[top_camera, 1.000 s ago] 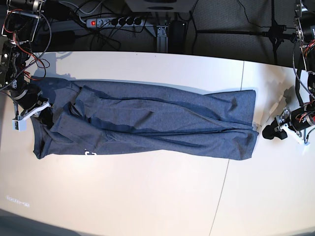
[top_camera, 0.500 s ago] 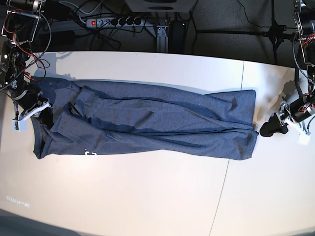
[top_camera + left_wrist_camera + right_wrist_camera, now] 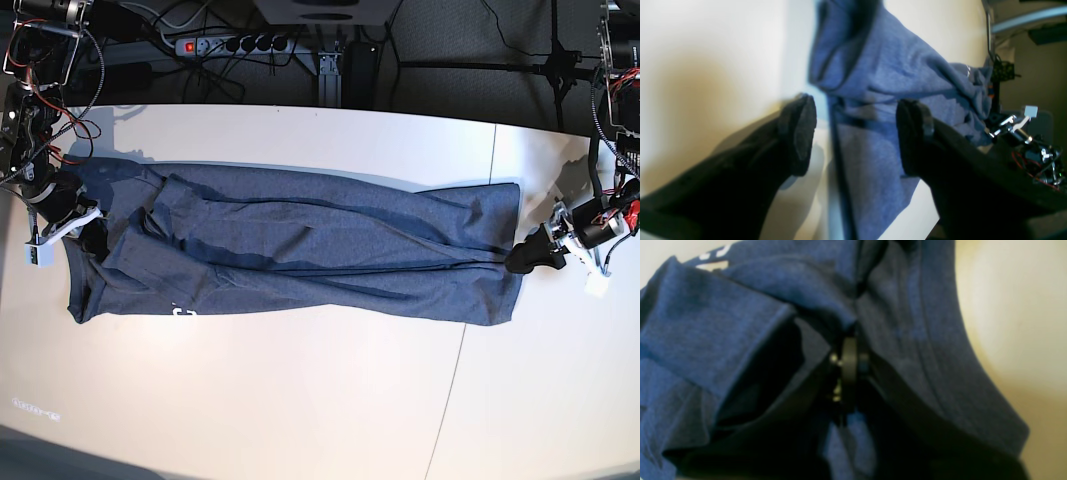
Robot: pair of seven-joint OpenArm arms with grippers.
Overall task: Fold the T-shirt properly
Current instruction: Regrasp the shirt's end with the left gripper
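- The shirt (image 3: 300,250) lies stretched in a long band across the white tabletop (image 3: 300,400), running side to side in the base view, folded lengthways with creases along it.
- A scrap of white lettering (image 3: 183,312) peeks out at the shirt's near edge, toward the base view's left end.
- The left gripper (image 3: 527,256) sits at the shirt's end on the base view's right, its dark tip right at the hem corner.
- From the left wrist camera, that gripper (image 3: 855,133) shows its fingers (image 3: 800,133) spread wide, one on the bare tabletop (image 3: 706,66) side, the other over the cloth.
- The shirt's edge (image 3: 873,100) runs up between those two fingers; nothing is pinched between them, and whether either pad touches the fabric is too blurred to call.
- The shirt's far end bunches up in the distance of that same view, near the other arm's metal parts (image 3: 1013,123).
- The right gripper (image 3: 85,225) is at the opposite end, on the base view's left, tucked against the bunched cloth near a sleeve fold.
- The right wrist camera shows blue fabric (image 3: 740,323) all around the gripper (image 3: 848,373), draped on both sides of it.
- The fingers there look pressed together with cloth caught at the tip, so they appear closed on the shirt.
- A strip of pale tabletop (image 3: 1007,306) shows past the shirt's curved edge in that view.
- A power strip (image 3: 235,44) and cables lie beyond the tabletop's far edge.
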